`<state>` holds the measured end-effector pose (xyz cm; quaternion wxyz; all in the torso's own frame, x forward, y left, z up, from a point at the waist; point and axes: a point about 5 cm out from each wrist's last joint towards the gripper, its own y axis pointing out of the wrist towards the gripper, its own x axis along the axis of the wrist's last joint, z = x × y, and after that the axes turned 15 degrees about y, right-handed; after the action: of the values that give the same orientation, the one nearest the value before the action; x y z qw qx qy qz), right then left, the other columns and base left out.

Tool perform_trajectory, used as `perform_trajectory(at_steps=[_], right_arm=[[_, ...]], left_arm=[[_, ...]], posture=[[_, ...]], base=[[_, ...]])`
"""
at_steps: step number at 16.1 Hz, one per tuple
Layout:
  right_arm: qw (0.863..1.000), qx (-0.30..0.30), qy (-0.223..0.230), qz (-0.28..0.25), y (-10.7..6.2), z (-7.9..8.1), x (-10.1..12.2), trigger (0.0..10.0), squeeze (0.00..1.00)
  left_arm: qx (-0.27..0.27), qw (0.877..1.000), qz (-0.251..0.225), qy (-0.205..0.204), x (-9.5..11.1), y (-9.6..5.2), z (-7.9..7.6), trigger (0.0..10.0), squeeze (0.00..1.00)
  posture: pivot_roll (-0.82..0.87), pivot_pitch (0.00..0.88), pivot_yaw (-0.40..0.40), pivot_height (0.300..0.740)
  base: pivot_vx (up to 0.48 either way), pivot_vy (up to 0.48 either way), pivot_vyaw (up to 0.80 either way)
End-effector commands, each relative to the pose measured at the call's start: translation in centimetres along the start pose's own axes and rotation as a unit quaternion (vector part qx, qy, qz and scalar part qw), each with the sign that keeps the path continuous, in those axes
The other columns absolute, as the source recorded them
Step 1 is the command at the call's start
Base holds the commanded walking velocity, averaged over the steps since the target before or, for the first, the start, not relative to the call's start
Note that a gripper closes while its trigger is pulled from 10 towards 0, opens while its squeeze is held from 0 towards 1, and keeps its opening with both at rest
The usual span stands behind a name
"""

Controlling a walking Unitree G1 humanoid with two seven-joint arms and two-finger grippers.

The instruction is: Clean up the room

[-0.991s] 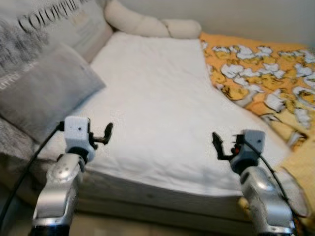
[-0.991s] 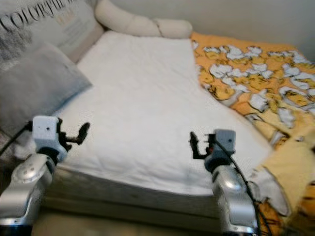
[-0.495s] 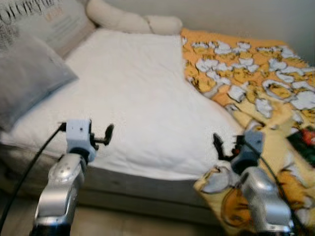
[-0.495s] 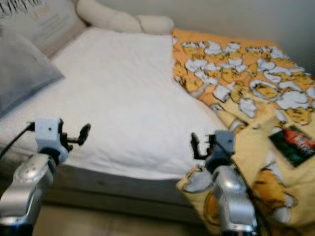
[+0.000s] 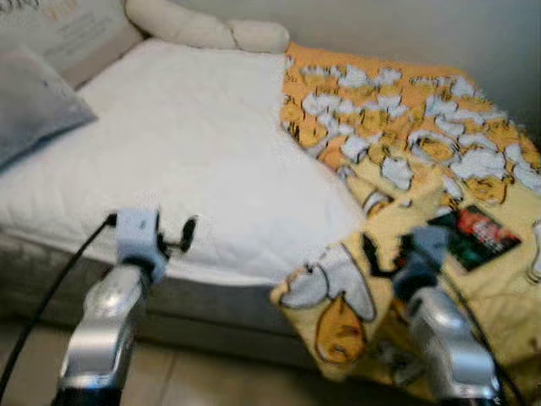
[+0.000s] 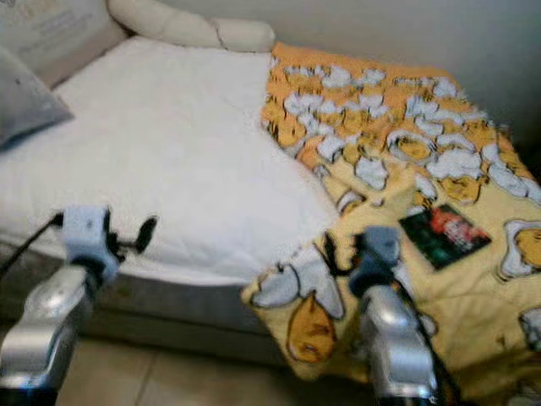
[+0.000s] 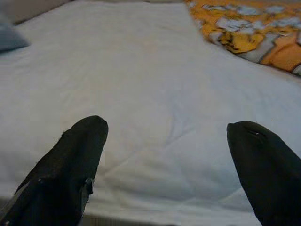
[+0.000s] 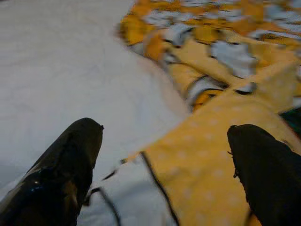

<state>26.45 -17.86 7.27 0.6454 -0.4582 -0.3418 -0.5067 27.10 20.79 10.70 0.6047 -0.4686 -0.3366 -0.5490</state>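
Facing: bed (image 5: 169, 161), yellow duck-print blanket (image 5: 406, 152) rumpled, dark packet (image 6: 444, 235) on it.
End effectors: left end effector (image 5: 173, 237), right end effector (image 5: 385, 254) released, empty.
Progress: seemingly barely begun.

Bed (image 5: 161, 144): white quilted cover, stitch lines faint. Bed base below it grey.

Blanket (image 5: 406, 127): orange and yellow ground, printed with white and grey cartoon figures outlined in black; the folded-over corner near the bed edge is pale yellow with small lighter dots.

Packet (image 5: 470, 238) on the blanket: dark, nearly black, with red and green print; lettering too blurred to read.

Pillow (image 5: 34, 106): plain grey. Cushion (image 5: 59, 34) behind it: beige with dark lettering.

Bolster (image 5: 207, 30) at the head: cream.

Wall: off-white. Floor: beige.

Both arms: silver, with black fingers (image 7: 70, 174).
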Motion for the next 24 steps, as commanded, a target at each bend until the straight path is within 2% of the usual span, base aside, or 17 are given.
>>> perform_trajectory(at_steps=[1,3,10,15,21,23,24], right_arm=[[1.0,0.0,-0.012,-0.005,0.0,-0.3,0.5,10.0,1.0],[1.0,-0.009,-0.012,0.002,0.0,-0.8,0.1,10.0,1.0],[1.0,-0.009,-0.01,0.011,0.0,-0.9,-0.4,10.0,1.0],[1.0,0.011,-0.017,0.007,0.1,-0.4,-0.1,10.0,1.0],[1.0,0.017,-0.008,0.022,-0.1,-0.5,-0.5,10.0,1.0],[0.999,0.021,-0.002,0.024,-0.1,-0.4,-0.5,10.0,1.0],[1.0,0.018,0.001,0.026,-0.2,-0.5,-0.6,10.0,1.0]], left_arm=[[0.0,1.0,-0.007,0.001,0.5,0.1,-0.2,10.0,0.96],[-0.002,1.0,-0.008,0.001,0.5,0.2,-0.4,10.0,0.96],[-0.006,1.0,-0.006,0.011,0.5,0.3,-0.4,10.0,0.96],[-0.011,1.0,-0.005,0.014,0.4,0.2,-0.5,10.0,0.96],[-0.024,0.999,-0.003,0.024,0.2,0.1,-0.9,10.0,0.95],[-0.041,0.999,-0.004,0.029,0.1,0.0,-1.1,10.0,0.94],[-0.047,0.998,-0.002,0.029,0.1,-0.1,-1.2,10.0,0.88]], posture=[[0.02,0.0,-0.015,0.74],[0.01,0.0,-0.008,0.74],[0.02,0.0,-0.003,0.74],[0.03,0.0,-0.005,0.74],[0.03,0.0,-0.007,0.74],[0.03,0.0,-0.01,0.74],[0.02,0.0,-0.003,0.74]], base=[[0.0,-0.45,0.78],[0.0,-0.446,0.78],[0.0,-0.449,0.78],[0.0,-0.448,0.71],[0.0,-0.427,0.07],[0.0,0.0,0.0],[0.0,0.0,0.0]])
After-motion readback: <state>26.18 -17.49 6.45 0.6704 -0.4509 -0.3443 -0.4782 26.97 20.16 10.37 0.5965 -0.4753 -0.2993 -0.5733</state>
